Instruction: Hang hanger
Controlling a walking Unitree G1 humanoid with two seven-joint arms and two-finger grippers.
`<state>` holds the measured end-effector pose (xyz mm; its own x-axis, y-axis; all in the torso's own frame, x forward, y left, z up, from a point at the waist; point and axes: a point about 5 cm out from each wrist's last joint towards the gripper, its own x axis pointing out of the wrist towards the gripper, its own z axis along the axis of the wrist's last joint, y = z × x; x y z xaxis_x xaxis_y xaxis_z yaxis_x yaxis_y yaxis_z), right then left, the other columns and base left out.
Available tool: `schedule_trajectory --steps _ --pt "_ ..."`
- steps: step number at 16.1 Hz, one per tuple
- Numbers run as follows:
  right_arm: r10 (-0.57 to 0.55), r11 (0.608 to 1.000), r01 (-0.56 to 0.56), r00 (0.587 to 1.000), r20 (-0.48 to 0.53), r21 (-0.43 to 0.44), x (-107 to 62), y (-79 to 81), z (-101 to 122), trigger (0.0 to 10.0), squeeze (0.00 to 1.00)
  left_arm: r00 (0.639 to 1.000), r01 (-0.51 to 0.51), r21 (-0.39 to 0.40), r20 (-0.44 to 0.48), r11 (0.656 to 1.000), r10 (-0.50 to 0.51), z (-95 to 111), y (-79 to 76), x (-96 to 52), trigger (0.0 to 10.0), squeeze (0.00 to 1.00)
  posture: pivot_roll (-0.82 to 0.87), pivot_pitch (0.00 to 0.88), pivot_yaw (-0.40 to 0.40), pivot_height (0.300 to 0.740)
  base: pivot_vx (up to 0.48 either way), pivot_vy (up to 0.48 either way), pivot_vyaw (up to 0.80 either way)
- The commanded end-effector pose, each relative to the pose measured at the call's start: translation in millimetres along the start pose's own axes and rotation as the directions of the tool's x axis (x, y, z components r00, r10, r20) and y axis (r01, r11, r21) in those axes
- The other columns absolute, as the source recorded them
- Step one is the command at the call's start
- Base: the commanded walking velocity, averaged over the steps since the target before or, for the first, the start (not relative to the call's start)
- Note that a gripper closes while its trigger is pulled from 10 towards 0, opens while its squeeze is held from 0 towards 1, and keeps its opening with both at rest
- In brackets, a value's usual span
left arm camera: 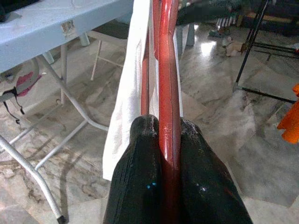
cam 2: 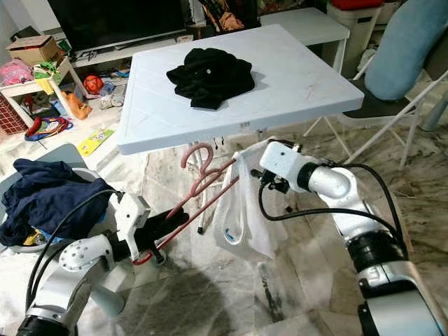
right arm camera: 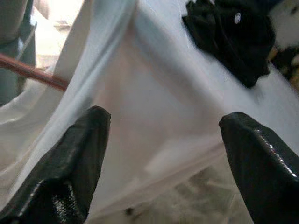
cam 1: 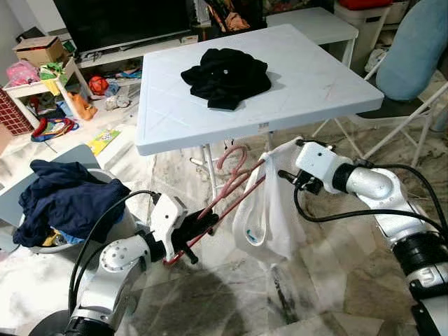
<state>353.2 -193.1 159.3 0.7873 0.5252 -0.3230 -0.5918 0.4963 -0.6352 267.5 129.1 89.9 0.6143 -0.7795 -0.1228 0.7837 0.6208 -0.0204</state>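
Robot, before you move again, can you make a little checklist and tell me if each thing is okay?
1. Left end effector holding the red hanger: ok, both fingers are pressed on its bar.
2. White garment on the hanger: ok, it is draped over the bar and hangs down.
3. Right end effector open: ok, fingers wide apart, right by the garment.
4. Hanger hook free: ok, it curls up just below the white table edge.
5. A rail to hang it on: cannot tell.
6. Black cloth out of the way: ok, it lies on the table top.
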Motion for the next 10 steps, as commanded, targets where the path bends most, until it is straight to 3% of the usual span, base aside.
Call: schedule_trajectory --steps 1,4,6,7,8,9,10 --pt "0.03 0.996 -0.031 0.999 0.014 0.081 -1.7 4.9 -0.2 10.0 1.0 0.998 -0.035 0.024 0.047 0.999 0.034 11.6 9.7 -1.3 0.0 0.0 -0.2 0.0 0.11 0.74 0.0 0.0 0.0" --pt "0.166 0.961 -0.171 0.985 0.039 0.218 -10.5 27.3 -6.7 10.0 1.0 0.997 -0.038 0.021 0.062 0.999 0.037 14.4 10.5 -0.6 0.0 0.0 -0.2 0.0 0.108 0.74 0.0 0.0 0.0" --pt "0.149 0.949 -0.157 0.987 0.053 0.272 -8.4 31.0 -5.5 10.0 1.0 0.998 -0.017 0.013 0.068 1.0 0.016 15.8 7.6 0.9 0.0 0.0 -0.2 0.0 0.111 0.74 0.0 0.0 0.0" --pt "0.109 0.931 -0.128 0.991 0.075 0.341 -4.4 31.5 -1.8 10.0 0.75 0.997 0.011 0.001 0.074 1.0 -0.011 17.0 4.4 1.8 0.0 0.0 -0.2 0.0 0.113 0.74 0.0 0.0 0.0" --pt "0.08 0.923 -0.103 0.994 0.077 0.372 -2.5 31.4 0.4 10.0 0.17 0.996 0.033 -0.012 0.079 0.999 -0.032 18.2 1.9 2.3 0.0 0.0 -0.2 0.0 0.113 0.74 0.0 0.0 0.0" --pt "0.021 0.912 -0.051 0.997 0.078 0.407 1.4 32.7 3.9 10.0 0.0 0.995 0.069 -0.022 0.077 0.997 -0.067 19.6 -1.6 2.3 0.0 0.0 -0.2 0.0 0.115 0.74 0.0 0.0 0.0" --pt "0.002 0.906 -0.036 0.997 0.081 0.422 2.1 33.0 6.1 10.0 0.0 0.994 0.078 -0.02 0.075 0.997 -0.076 19.9 -2.4 2.3 0.0 0.0 -0.2 0.0 0.116 0.74 0.0 0.0 0.0"
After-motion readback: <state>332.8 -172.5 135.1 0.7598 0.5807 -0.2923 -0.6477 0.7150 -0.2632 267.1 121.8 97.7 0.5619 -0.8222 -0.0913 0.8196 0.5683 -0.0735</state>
